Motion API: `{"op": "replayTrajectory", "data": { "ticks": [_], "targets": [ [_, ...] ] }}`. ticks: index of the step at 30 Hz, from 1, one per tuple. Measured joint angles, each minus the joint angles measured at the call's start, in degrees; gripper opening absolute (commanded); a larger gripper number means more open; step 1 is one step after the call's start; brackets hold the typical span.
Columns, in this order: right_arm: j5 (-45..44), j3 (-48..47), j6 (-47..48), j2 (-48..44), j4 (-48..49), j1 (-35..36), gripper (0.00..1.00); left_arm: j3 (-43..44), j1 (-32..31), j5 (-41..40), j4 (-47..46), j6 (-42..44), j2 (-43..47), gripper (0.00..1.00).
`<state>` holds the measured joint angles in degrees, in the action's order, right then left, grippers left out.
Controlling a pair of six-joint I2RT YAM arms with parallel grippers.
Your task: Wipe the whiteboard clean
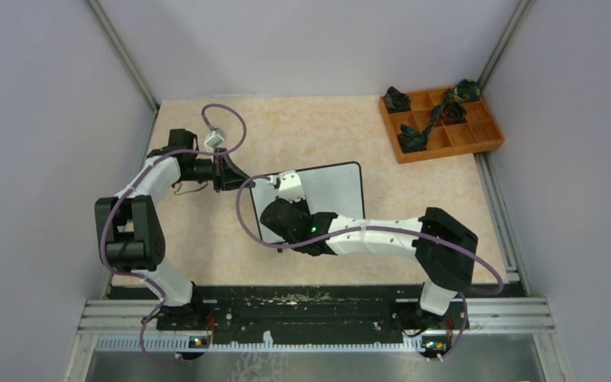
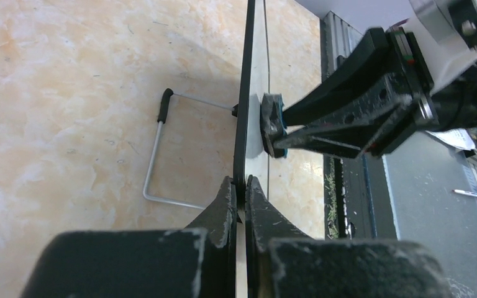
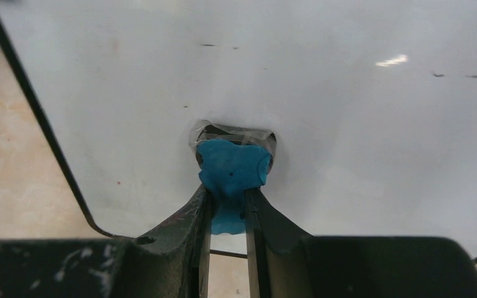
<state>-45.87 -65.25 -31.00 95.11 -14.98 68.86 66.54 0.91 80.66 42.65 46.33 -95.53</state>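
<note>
Right end effector (image 3: 227,195) is closed down narrow on a blue eraser pad (image 3: 233,164), and the pad's face is pressed against the whiteboard (image 3: 348,124). It looks slightly squashed where it meets the white surface, so I judge there is real contact. Over on the other side, the left end effector (image 2: 240,186) is clamped on the board's thin black edge, jaws nearly together with only the frame between them. So one arm braces and one arm wipes.

The whiteboard sits mid-bench (image 1: 326,127) between the two arms. It stands up on its edge with the wire stand (image 2: 152,161) folded out behind it and lying on the stone-pattern top.

The right wrist view shows the surface around the pad already reading clean, with no red writing in sight. A few small dark specks (image 3: 208,45) remain higher up, and more sit towards the far corner.

To do this well, I'd say keep the pad flat on the face rather than tipped onto a corner. Press only as hard as the left clamp can resist, or the board may pivot or tip back onto its stand. Sweep in overlapping passes towards those specks, stopping short of the frame so the pad doesn't catch and peel out of the grip.
</note>
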Motion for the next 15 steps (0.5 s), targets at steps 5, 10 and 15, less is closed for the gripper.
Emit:
{"op": "replayTrajectory", "data": {
  "ticks": [5,10,15],
  "targets": [
    [0.6,-4.0,1.0,5.3,2.0,2.6,0.00,0.1,0.4,-0.1,0.0,0.0,0.0,0.00],
    [2.2,-6.3,1.4,9.3,4.2,4.4,0.00,0.1,0.4,-0.1,0.0,0.0,0.0,0.00],
    [3.6,-8.2,1.4,11.8,5.3,5.4,0.00,0.1,0.4,-0.1,0.1,0.0,0.0,0.00]
  ]
}}
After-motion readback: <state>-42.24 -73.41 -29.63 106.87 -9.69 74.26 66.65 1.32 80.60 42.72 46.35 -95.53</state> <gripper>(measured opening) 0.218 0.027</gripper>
